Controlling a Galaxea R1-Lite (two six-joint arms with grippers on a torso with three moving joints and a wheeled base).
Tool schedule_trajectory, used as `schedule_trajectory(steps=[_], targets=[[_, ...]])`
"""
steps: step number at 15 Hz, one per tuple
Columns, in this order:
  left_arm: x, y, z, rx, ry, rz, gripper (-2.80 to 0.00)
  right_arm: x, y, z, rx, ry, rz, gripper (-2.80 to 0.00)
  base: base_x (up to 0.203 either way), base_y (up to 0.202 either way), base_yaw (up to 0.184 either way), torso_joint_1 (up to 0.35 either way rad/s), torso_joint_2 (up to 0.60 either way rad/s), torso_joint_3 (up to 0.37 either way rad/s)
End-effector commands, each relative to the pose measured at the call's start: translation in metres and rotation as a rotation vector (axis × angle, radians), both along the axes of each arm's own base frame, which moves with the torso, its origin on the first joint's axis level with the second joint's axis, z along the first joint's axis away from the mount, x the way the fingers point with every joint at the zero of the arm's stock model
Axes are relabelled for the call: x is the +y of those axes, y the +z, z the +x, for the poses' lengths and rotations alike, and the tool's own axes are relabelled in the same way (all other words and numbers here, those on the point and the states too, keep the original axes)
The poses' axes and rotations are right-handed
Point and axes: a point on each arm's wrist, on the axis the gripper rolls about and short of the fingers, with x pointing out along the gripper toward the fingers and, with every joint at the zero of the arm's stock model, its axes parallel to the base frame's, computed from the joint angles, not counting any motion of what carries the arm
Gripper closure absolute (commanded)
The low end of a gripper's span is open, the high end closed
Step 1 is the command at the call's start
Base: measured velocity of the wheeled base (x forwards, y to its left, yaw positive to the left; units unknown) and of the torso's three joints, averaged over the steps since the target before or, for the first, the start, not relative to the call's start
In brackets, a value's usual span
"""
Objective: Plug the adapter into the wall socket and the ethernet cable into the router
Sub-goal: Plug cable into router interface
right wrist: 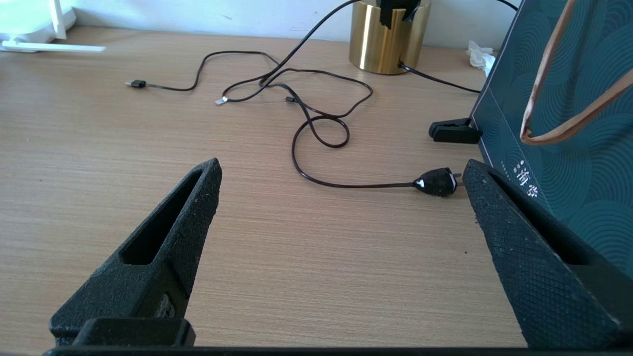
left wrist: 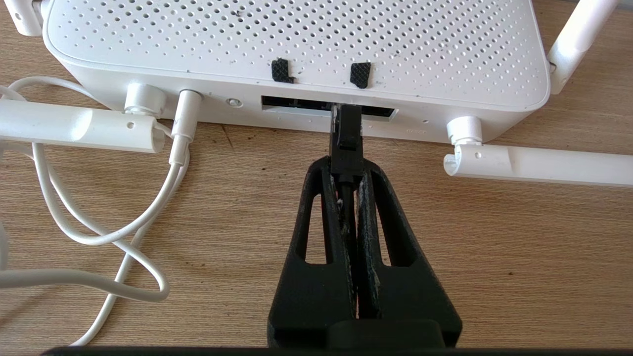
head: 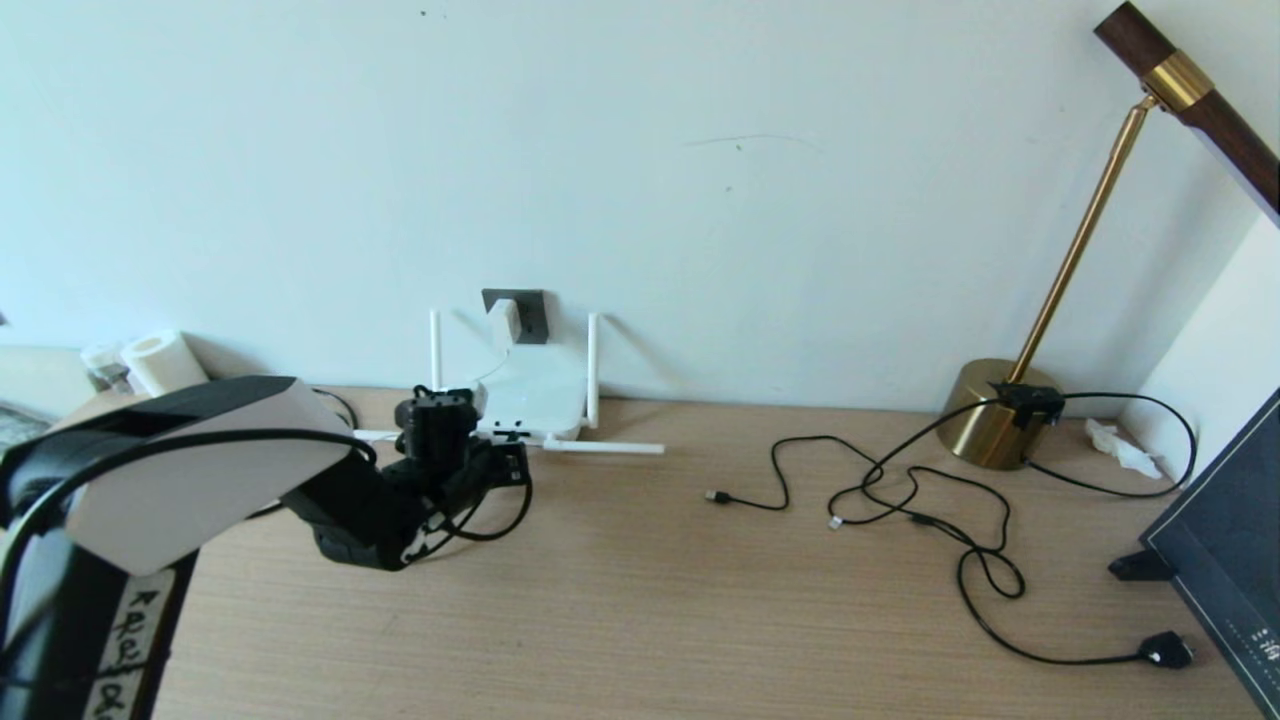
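Head view: left end effector point(head: 505, 468) sits at the router's point(head: 530, 390) near edge; its own wrist hides the tips. Adapter point(head: 504, 322) is seated in wall socket point(head: 528, 312), beyond the router.

Left wrist view: left end effector point(left wrist: 347, 170) clamped on ethernet cable point(left wrist: 347, 143); black plug at router point(left wrist: 296, 44) port slot, insertion depth unclear.

Right wrist view: right end effector point(right wrist: 341, 173) spread wide above tabletop point(right wrist: 296, 257), small black plug point(right wrist: 436, 181) just ahead.

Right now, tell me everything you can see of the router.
The router is a flat white plastic-looking box with a perforated top, lying on the wooden desk against the wall below the wall socket. Two stick antennas stand upright, two lie flat on the desk. A white cord is plugged into its port edge, and the left hand holds the ethernet cable plug at a dark port.
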Motion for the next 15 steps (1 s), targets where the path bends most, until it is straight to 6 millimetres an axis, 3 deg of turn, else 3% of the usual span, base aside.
schedule_trajectory(steps=[1, 15], targets=[[-0.0004, -0.0002, 0.0022, -0.008, 0.001, -0.002, 0.00, 0.0000, 0.0000, 0.0000, 0.000, 0.001, 0.000, -2.80, 0.000, 0.000, 0.000, 0.000, 0.00, 0.000], [-0.0008, 0.0005, 0.0037, -0.013, 0.001, -0.002, 0.00, 0.0000, 0.0000, 0.0001, 0.001, 0.001, 0.000, -2.80, 0.000, 0.000, 0.000, 0.000, 0.00, 0.000]])
